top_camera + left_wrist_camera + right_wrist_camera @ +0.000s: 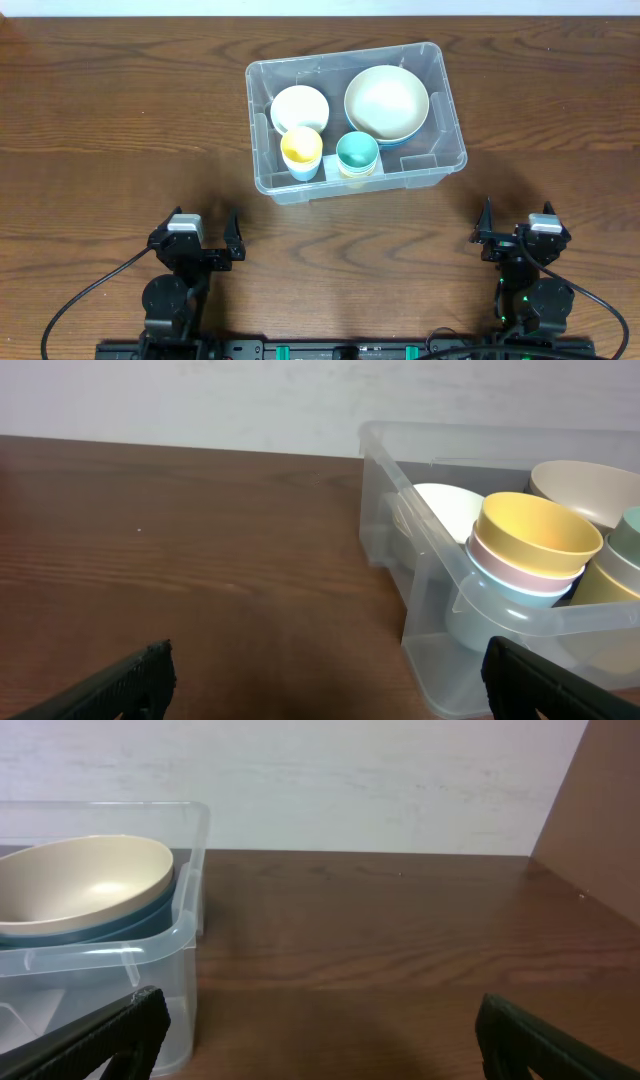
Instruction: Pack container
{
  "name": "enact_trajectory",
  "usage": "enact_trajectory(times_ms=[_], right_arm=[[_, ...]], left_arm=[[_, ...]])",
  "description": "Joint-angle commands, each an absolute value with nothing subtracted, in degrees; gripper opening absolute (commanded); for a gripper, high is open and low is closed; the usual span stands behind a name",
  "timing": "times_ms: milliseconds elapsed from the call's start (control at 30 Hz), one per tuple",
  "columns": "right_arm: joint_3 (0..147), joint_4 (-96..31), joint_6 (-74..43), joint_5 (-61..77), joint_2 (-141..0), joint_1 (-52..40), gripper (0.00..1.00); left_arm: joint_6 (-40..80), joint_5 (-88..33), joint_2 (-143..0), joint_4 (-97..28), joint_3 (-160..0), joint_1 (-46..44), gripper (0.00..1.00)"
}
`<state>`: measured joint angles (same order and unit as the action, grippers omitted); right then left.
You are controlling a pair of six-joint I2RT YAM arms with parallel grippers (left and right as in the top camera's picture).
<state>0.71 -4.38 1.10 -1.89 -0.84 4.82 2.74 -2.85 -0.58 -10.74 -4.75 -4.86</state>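
Observation:
The clear plastic container (456, 135) stands in the middle of the wooden table. Inside it are a small white bowl (299, 108), a large cream bowl (386, 102) nested on a dark blue one, a stack of cups topped by a yellow cup (301, 150), and another topped by a teal cup (357, 153). My left gripper (197, 232) rests open near the front left, well short of the container. My right gripper (518, 225) rests open at the front right. In the left wrist view the gripper (325, 670) holds nothing, and the yellow cup (535, 530) shows behind the container wall (420, 510). The right wrist gripper (318, 1025) is likewise empty, beside the container's corner (190, 870).
Bare brown table top lies on all sides of the container. A white wall runs behind the table's far edge. Black cables trail from both grippers toward the front edge.

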Motion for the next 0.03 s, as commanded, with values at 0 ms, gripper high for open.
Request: enact_trajectory(times_ms=[0], right_arm=[[0.4, -4.4, 2.0, -1.6, -0.3, 5.5, 0.99]], left_arm=[[2.0, -3.5, -0.2, -13.0, -4.0, -4.5, 0.98]])
